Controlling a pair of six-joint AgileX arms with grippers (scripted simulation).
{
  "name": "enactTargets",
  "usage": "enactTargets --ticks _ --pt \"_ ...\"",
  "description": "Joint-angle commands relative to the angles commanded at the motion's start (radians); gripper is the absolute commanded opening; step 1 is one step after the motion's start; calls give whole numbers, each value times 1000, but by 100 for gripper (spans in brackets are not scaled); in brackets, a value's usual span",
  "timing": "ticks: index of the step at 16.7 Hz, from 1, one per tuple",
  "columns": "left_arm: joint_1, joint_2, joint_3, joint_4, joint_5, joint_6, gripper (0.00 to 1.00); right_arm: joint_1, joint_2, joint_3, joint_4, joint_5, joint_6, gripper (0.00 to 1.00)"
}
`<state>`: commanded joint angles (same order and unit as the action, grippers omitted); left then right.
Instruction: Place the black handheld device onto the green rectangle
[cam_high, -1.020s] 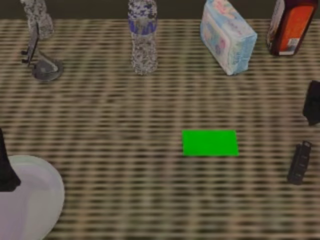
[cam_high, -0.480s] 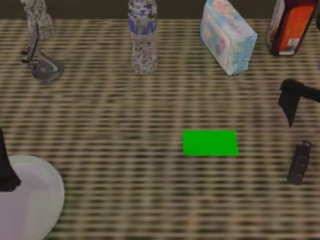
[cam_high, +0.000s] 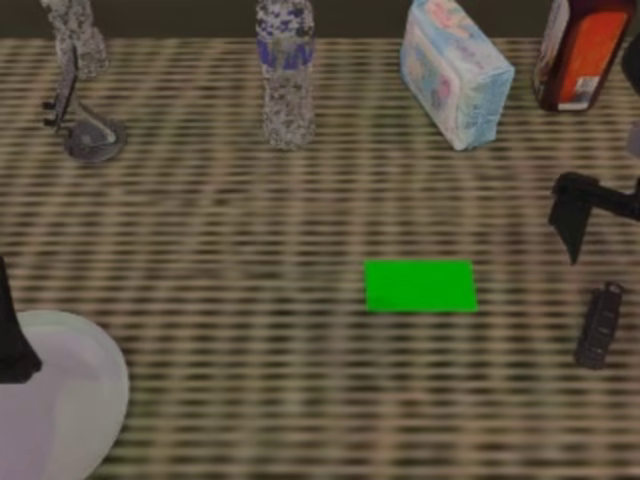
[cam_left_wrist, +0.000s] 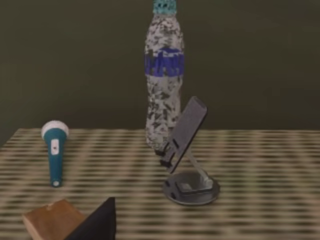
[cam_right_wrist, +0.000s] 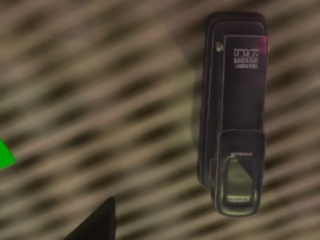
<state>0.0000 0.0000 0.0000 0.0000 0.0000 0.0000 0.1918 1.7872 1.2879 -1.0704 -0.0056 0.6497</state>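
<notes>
The black handheld device (cam_high: 600, 326) lies flat near the table's right edge, to the right of the green rectangle (cam_high: 420, 286) and apart from it. My right gripper (cam_high: 574, 236) hovers just behind the device, between it and the back row, open with nothing in it. In the right wrist view the device (cam_right_wrist: 235, 115) lies lengthwise ahead of one dark fingertip (cam_right_wrist: 100, 222), and a corner of the green rectangle (cam_right_wrist: 4, 156) shows at the edge. My left gripper (cam_high: 10, 345) stays parked at the table's left edge, open, with one fingertip (cam_left_wrist: 100, 222) showing.
Along the back stand a grey phone stand (cam_high: 90, 135), two clear bottles (cam_high: 285, 70), a tissue pack (cam_high: 455, 70) and a dark orange-labelled bottle (cam_high: 580, 50). A white round shape (cam_high: 70, 400) fills the front left. The left wrist view also shows a teal microphone (cam_left_wrist: 54, 152) and a wooden block (cam_left_wrist: 50, 220).
My right gripper came in from the right edge and moved leftward over the table, ending just behind the device. The device, the green rectangle and the left arm have not moved.
</notes>
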Motion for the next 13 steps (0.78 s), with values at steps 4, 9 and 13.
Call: enactTargets --ticks 4,9,13 --pt "0 0 0 0 0 0 100 4 70 -116 198 0 5 100" --pt "0 0 0 0 0 0 100 7 117 -190 311 1 9 100" --pt "0 0 0 0 0 0 100 7 117 -190 311 1 9 92"
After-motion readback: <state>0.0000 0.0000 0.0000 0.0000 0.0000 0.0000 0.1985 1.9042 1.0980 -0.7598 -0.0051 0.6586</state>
